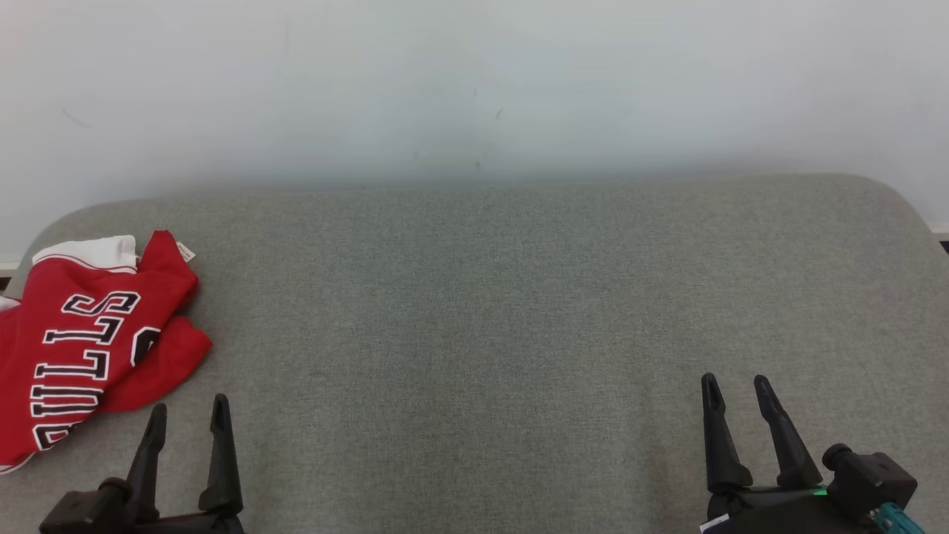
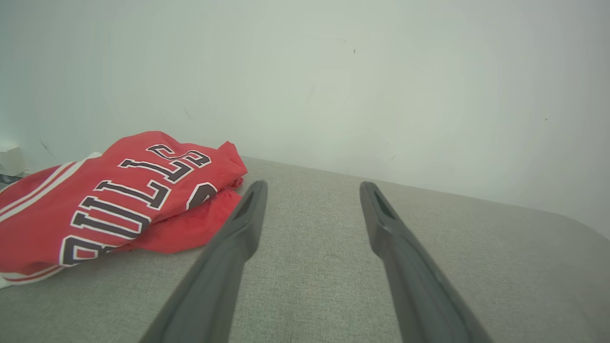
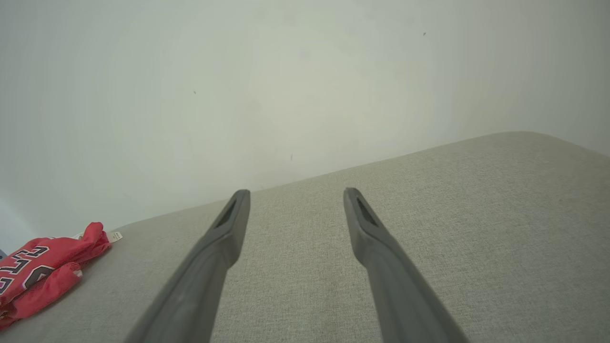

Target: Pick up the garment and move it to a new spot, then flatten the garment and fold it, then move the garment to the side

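A red garment with white trim and black lettering lies crumpled at the far left edge of the grey fabric surface. Near its lower right corner is the left gripper, jaws spread and holding nothing. Well apart, at the lower right, the right gripper also has its jaws spread and empty, above bare fabric.

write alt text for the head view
A bunched red jersey with black lettering lies at the left edge of a grey surface before a pale wall. The open left gripper sits below it, the open right gripper at lower right.
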You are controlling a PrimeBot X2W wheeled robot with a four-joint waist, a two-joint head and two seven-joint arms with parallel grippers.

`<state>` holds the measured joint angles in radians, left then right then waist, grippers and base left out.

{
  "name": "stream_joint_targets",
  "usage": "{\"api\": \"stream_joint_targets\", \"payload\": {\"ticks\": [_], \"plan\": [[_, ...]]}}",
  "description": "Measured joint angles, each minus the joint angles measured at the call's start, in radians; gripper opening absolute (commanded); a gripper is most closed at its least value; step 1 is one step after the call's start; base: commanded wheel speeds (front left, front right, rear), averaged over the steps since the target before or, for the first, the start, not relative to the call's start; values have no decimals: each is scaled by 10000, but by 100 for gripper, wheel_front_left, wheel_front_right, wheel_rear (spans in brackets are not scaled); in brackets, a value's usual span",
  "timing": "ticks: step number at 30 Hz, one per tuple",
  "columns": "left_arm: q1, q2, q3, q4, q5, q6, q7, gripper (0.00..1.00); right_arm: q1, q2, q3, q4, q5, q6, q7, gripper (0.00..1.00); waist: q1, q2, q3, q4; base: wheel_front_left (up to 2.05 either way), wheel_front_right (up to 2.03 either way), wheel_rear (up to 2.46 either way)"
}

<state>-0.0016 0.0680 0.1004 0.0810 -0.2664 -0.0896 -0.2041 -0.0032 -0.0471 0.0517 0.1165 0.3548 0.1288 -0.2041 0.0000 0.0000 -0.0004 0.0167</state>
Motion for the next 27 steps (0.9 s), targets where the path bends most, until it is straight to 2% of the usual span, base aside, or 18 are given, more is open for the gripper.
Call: {"api": "stream_joint_targets", "payload": {"ticks": [27], "plan": [[232,61,23,-151,1812,-134,-518,100,136,-13,79,-58,-1875,2,-518,100,0,0,-117,118,0,0,0]]}}
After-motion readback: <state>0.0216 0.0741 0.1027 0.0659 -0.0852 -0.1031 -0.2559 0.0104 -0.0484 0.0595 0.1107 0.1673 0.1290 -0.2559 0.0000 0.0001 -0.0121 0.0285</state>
